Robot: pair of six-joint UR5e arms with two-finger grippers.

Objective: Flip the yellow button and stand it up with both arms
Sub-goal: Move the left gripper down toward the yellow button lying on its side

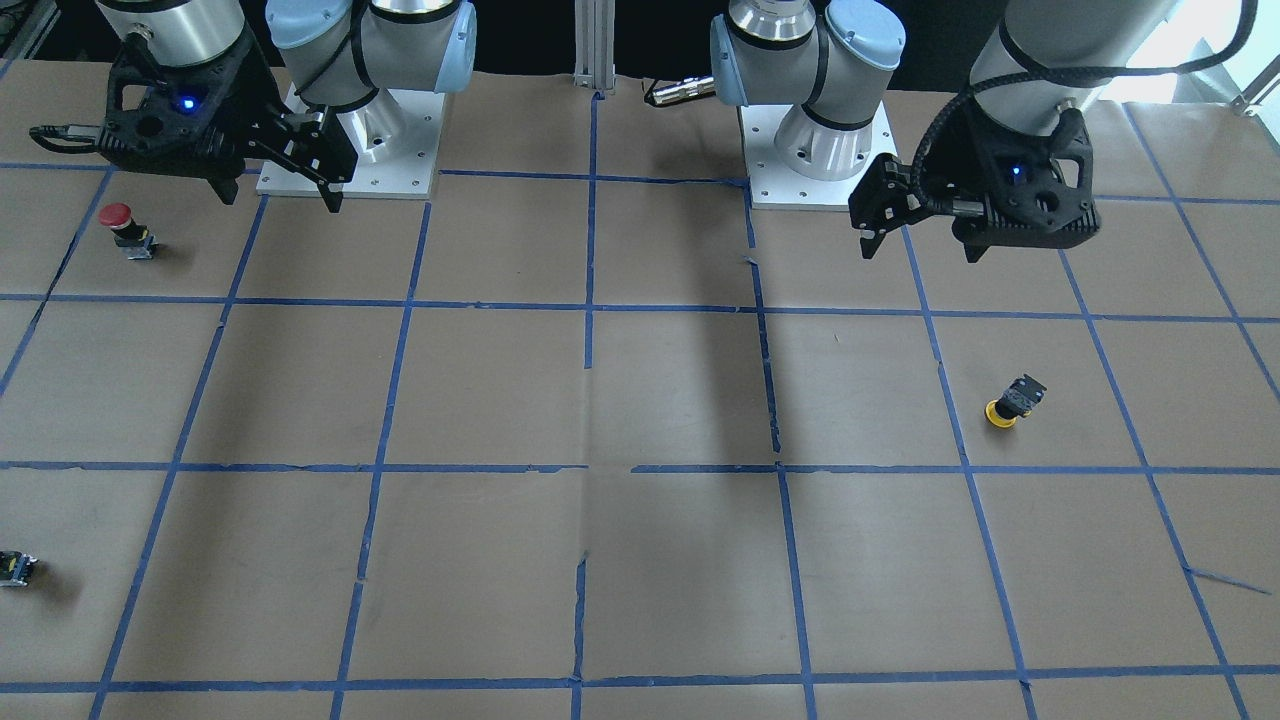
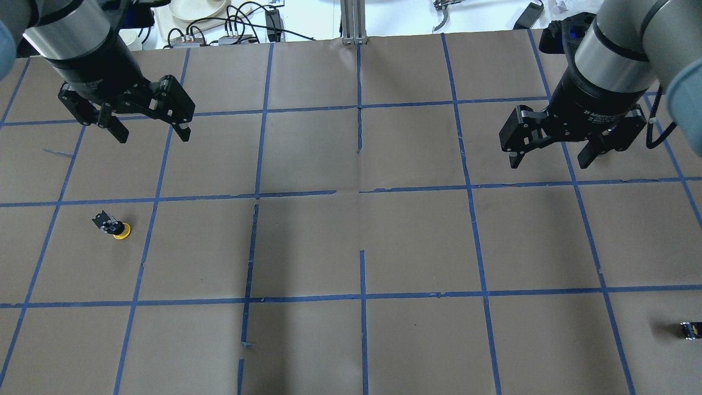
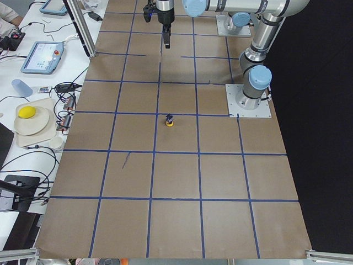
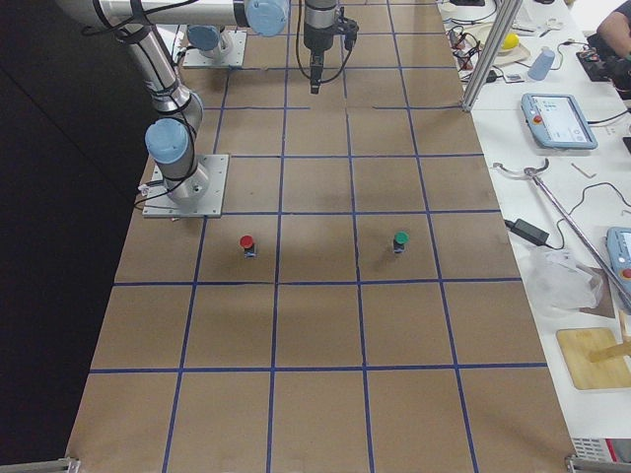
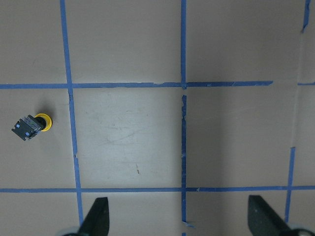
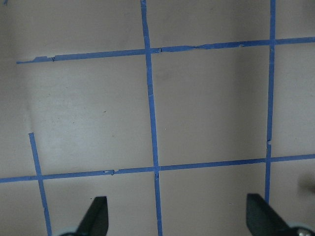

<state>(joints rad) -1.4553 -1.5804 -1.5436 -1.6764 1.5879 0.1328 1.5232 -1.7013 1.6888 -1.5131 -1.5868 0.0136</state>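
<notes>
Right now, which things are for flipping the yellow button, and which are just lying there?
For the job:
yellow button
left gripper, open
right gripper, open

Just lying about:
red button, far over on the right arm's side
green button, well in from the table's edge

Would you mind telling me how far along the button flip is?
Done: nothing yet. The yellow button sits untouched, cap downward. In hand: nothing; the left claw and right claw hang open, well away from it. Left: grasp, flip, stand it.
</notes>
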